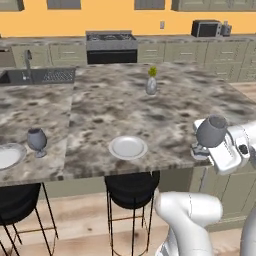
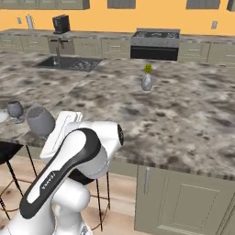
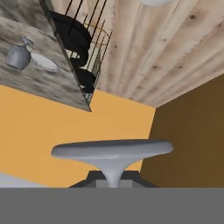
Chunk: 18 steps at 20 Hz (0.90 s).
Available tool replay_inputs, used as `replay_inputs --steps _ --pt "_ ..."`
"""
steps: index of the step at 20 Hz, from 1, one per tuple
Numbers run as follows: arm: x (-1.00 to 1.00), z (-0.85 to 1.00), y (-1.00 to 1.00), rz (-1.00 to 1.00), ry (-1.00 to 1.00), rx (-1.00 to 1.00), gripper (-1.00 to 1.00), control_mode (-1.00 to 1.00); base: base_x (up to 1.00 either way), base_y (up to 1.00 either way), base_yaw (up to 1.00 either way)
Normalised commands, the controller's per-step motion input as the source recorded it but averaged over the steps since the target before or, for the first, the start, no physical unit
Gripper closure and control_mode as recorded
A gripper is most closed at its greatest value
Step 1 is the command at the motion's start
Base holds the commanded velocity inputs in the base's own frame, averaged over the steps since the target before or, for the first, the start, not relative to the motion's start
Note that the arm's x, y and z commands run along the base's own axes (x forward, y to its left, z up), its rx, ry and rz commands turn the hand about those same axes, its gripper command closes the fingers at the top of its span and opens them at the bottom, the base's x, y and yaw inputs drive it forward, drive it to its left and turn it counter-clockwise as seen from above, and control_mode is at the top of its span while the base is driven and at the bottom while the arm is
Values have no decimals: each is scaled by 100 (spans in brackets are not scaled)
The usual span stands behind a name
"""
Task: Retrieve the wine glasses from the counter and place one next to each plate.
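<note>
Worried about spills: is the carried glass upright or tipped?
Tipped: glass in end effector lies sideways, base facing the hand camera.

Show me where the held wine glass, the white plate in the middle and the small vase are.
held wine glass (image 1: 211,131): left base view, on its rounded bowl.
white plate (image 1: 128,147): left base view, on its flat centre.
vase (image 1: 151,86): left base view, on its grey body.

White arm, glossy rounded links, bulbous shoulder housing. Black band along near link, faint small lettering on it, unreadable. Dark circular joint cap on elbow. Flat white boxy hand, small dark button-like spots on side.
</note>
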Motion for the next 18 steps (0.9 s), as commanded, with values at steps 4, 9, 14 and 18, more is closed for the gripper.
replay_inputs --steps 4,9,14,18 --pt "0 0 0 0 0 0 100 100 100 -1 0" --pt "0 0 0 0 0 0 100 100 92 -8 1" --pt "0 0 0 0 0 0 100 100 81 -2 -11" --pt "0 0 0 0 0 0 100 100 84 0 -14"
